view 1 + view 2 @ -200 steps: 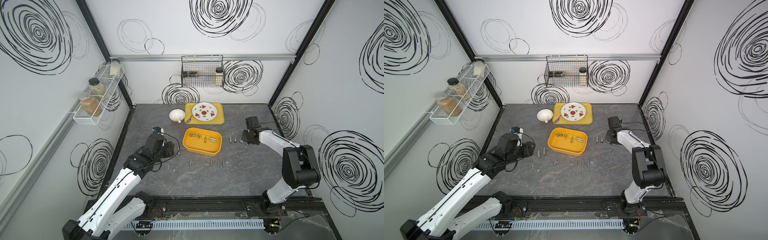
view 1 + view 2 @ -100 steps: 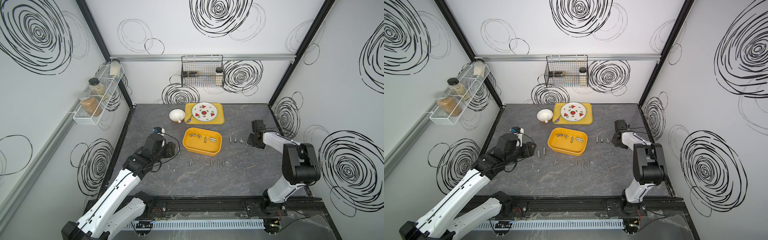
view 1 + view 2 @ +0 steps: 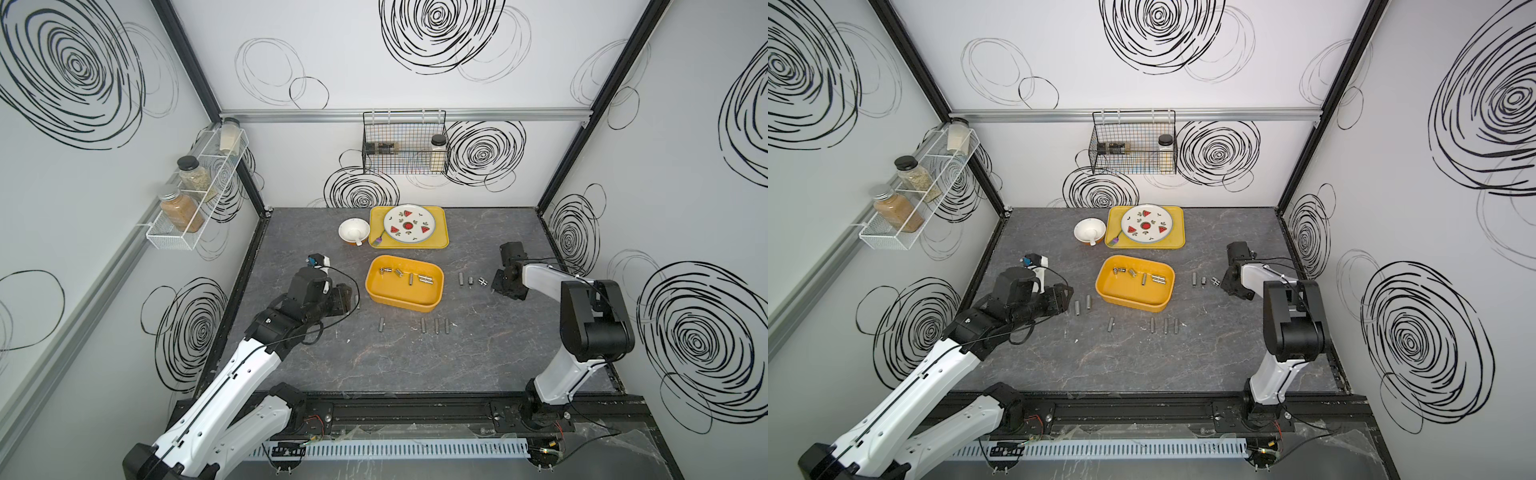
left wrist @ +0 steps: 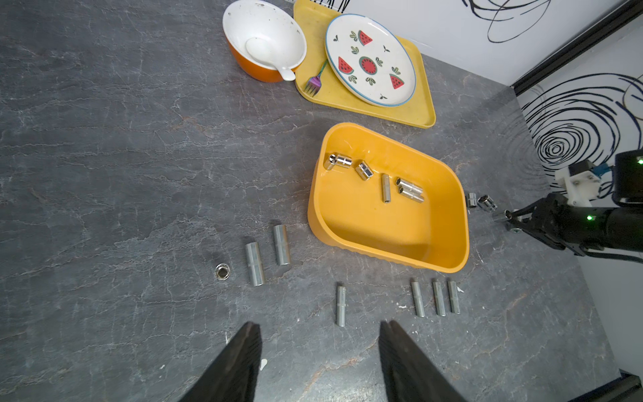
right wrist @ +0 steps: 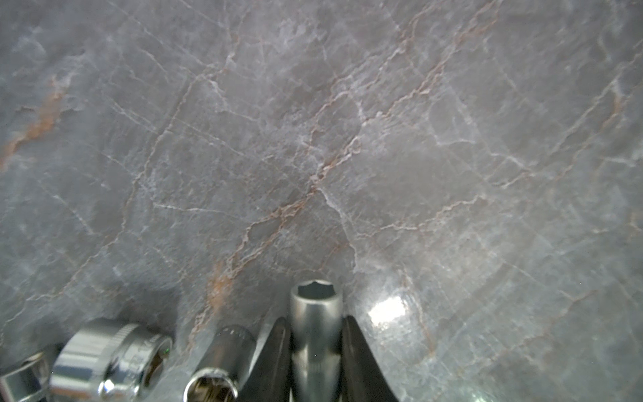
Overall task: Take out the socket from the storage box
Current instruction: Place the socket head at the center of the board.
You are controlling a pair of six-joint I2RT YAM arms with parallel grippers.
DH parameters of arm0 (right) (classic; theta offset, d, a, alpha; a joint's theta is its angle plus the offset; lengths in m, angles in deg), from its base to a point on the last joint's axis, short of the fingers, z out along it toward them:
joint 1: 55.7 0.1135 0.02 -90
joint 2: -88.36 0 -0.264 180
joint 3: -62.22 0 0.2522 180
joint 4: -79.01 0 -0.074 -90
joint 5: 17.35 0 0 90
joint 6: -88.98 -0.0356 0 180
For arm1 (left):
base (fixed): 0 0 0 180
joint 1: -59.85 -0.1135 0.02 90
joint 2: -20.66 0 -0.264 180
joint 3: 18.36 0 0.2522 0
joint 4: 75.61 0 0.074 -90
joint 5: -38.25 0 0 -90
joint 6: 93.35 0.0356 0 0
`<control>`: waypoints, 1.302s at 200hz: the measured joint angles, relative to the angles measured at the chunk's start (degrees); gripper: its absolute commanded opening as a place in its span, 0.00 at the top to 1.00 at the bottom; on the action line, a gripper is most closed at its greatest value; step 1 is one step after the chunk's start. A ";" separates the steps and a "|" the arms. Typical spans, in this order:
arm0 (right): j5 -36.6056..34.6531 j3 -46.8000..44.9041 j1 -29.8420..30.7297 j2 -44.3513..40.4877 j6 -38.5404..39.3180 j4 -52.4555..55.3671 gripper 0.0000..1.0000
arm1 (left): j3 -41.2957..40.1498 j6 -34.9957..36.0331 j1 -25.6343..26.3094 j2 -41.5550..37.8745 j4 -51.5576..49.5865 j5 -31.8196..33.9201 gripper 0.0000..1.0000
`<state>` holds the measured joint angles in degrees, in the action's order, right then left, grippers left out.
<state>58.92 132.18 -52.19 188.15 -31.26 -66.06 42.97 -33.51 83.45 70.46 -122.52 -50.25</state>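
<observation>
The storage box [image 3: 399, 297] [image 3: 1129, 293] [image 4: 382, 233] is a deep yellow-orange tub in the middle of the table, and several chrome sockets [image 3: 409, 277] [image 4: 385, 188] lie in it. To its right my right gripper [image 3: 496, 284] [image 3: 1225, 284] [image 5: 316, 323] hangs low over the table, shut on a socket [image 5: 316, 313] that sticks out past its fingertips. Left of the box, my left gripper [image 3: 354, 298] [image 3: 1068, 301] [image 4: 318, 325] stands open with nothing between its fingers.
Three loose sockets [image 3: 471, 280] [image 5: 111, 358] lie just left of the right gripper. More sockets lie in a row [image 3: 436, 326] in front of the box and at its left [image 4: 255, 263]. Behind it are a yellow tray [image 3: 440, 243] with a plate and a bowl [image 3: 353, 230].
My right gripper has shifted slightly right and sunk closer to the table beside the loose sockets. The left arm has hardly moved.
</observation>
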 measured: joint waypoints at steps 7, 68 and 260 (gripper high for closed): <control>0.04 0.00 0.00 0.09 -0.04 0.00 0.72 | 0.00 0.00 0.00 -0.02 0.04 0.00 0.38; 0.00 0.00 -0.02 0.09 -0.26 -0.20 0.66 | -0.02 0.17 0.00 -0.02 0.07 -0.07 0.38; 7.37 -3.48 0.02 -19.12 -0.24 -2.67 0.66 | 0.26 -0.15 0.52 4.57 0.02 0.00 0.39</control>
<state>66.28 128.71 -52.17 169.02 -31.50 -68.72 43.23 -33.66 83.97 75.03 -122.50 -50.25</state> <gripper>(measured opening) 0.341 0.616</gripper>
